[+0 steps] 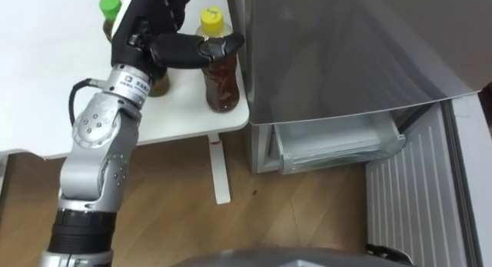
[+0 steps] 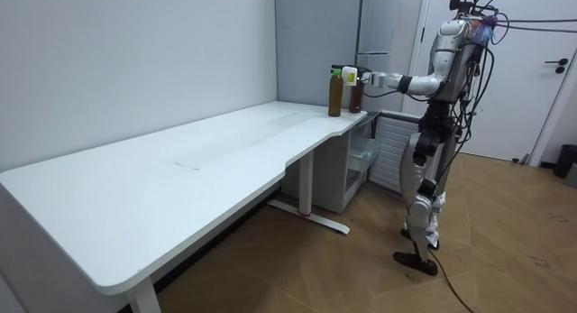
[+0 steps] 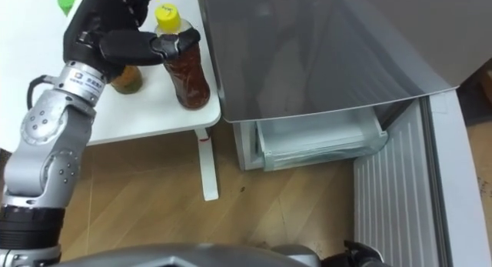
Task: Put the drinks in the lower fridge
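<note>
My left hand [image 1: 165,32] is on the grasp step. Its thumb is held out straight across the shoulder of the yellow-capped bottle [image 1: 221,82] and its fingers are still open to the left of it. The bottle stands on the tabletop [image 1: 46,82] corner. The green-capped bottle [image 1: 110,5] waits just left of my hand. Next, I judge, I should close my hand round the yellow-capped bottle and lift clear, then carry it right and down to the open lower fridge drawer [image 1: 338,148].
</note>
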Robot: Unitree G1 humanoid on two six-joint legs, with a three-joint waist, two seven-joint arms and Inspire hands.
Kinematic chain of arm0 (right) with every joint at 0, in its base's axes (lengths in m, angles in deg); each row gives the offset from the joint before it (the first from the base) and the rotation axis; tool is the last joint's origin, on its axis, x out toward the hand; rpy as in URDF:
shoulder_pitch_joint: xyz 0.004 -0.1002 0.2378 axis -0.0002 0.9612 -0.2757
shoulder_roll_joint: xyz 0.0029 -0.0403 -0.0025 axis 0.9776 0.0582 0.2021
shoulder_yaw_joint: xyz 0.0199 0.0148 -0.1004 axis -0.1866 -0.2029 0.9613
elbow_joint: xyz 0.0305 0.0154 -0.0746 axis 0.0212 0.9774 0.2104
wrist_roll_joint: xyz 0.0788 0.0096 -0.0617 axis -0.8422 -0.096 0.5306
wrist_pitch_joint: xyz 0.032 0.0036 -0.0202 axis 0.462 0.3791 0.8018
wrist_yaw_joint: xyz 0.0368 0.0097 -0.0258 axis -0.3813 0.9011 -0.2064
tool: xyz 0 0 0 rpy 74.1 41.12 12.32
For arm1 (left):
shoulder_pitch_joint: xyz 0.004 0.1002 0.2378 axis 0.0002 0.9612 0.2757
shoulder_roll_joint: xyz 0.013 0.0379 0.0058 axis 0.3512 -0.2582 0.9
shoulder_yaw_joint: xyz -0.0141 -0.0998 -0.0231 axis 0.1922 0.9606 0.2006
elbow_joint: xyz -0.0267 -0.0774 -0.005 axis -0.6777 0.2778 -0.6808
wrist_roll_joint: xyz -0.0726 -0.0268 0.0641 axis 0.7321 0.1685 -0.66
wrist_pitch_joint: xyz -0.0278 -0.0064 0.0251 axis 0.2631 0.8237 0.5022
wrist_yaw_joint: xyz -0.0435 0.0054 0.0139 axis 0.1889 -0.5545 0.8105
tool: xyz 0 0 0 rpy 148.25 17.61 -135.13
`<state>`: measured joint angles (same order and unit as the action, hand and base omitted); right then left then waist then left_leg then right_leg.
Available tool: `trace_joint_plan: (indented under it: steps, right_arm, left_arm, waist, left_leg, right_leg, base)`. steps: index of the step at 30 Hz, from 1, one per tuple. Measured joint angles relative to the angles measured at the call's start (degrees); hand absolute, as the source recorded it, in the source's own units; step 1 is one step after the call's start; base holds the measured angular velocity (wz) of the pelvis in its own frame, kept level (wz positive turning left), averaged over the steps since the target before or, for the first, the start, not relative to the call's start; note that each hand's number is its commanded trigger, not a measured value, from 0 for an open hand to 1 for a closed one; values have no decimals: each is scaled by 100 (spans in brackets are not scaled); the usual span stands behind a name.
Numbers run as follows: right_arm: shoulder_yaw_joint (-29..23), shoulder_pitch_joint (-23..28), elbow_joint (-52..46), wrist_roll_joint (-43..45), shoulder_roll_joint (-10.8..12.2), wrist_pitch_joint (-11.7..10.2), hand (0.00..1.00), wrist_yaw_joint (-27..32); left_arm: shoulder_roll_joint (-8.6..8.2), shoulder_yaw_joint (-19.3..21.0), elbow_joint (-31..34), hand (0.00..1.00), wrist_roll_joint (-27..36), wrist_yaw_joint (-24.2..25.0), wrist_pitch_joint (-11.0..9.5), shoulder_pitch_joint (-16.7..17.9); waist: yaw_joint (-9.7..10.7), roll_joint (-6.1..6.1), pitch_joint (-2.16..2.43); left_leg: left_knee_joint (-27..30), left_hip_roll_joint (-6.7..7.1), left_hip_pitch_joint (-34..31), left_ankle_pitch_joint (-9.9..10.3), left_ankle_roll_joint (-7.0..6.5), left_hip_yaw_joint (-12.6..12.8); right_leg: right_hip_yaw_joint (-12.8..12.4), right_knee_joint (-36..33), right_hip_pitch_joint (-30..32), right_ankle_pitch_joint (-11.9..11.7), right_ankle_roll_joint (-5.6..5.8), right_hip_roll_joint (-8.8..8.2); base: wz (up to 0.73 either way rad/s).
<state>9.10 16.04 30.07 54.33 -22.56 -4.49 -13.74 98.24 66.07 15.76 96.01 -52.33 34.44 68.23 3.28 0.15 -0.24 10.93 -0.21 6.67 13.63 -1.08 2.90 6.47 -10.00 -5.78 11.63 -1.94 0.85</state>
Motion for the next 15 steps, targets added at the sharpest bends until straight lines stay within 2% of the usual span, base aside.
trace_joint_plan:
  steps: [3,6,11,15]
  right_arm:
    - [5,0,20,-36,-4,-1,0,32]
    - [6,-1,31,-36,-31,-1,0,53]
    - [28,-1,30,-65,-29,-1,0,53]
    - [91,-2,22,-106,-23,-3,0,53]
  left_arm:
    - [-1,-71,-61,0,0,0,0,63]
    - [-14,-121,-331,0,0,56,-2,136]
    - [-20,-126,-487,0,3,96,2,355]
    - [-20,-151,-494,0,4,108,2,367]
  waist:
    - [-36,-22,-7]
    - [-55,-67,16]
    - [-72,-56,10]
    - [-71,-35,0]
  left_leg:
    - [41,-7,-9,-1,2,-1]
    - [42,-12,-9,-5,9,1]
    - [38,-16,-23,-14,24,21]
    - [26,-15,-16,-14,24,46]
  right_leg:
    - [-3,2,-11,-9,-10,6]
    - [-16,-4,-4,-10,-12,12]
    - [-82,22,26,-8,-17,25]
    - [-100,15,22,-10,-15,25]
  base:
    - [0]
    - [0]
    - [-2]
    - [-1]
